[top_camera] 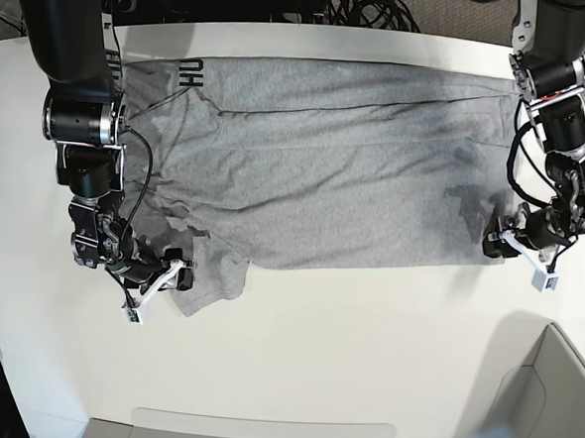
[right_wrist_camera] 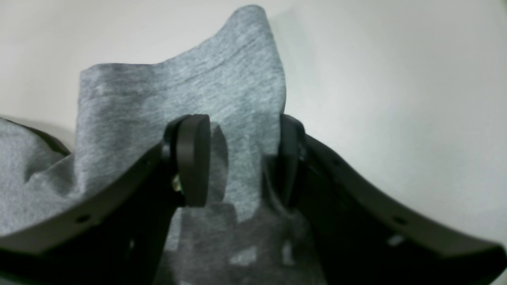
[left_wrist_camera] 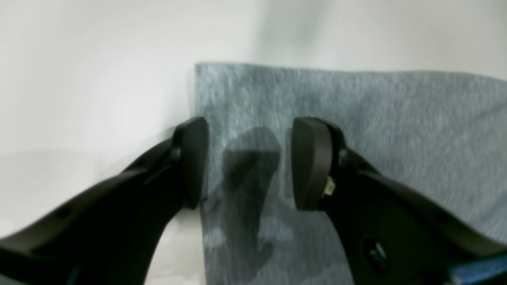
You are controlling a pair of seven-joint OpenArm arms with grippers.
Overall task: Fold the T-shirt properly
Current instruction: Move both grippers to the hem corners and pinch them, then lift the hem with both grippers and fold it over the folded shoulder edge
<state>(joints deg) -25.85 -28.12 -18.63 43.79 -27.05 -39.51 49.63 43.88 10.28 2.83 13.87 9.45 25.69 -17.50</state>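
Observation:
The heather-grey T-shirt (top_camera: 325,171) lies spread across the white table (top_camera: 315,340), with black lettering (top_camera: 190,72) showing at its far left edge. My left gripper (top_camera: 498,241) is at the shirt's near right corner. In the left wrist view it (left_wrist_camera: 249,162) is open, its jaws low over the flat corner of the cloth (left_wrist_camera: 356,130). My right gripper (top_camera: 177,272) is at the crumpled sleeve at the near left. In the right wrist view it (right_wrist_camera: 241,164) is open, with a raised flap of the sleeve (right_wrist_camera: 222,87) between its jaws.
A white box (top_camera: 550,394) stands at the near right corner and a pale tray rim (top_camera: 260,430) runs along the near edge. Black cables (top_camera: 365,5) lie behind the table's far edge. Bare table lies in front of the shirt.

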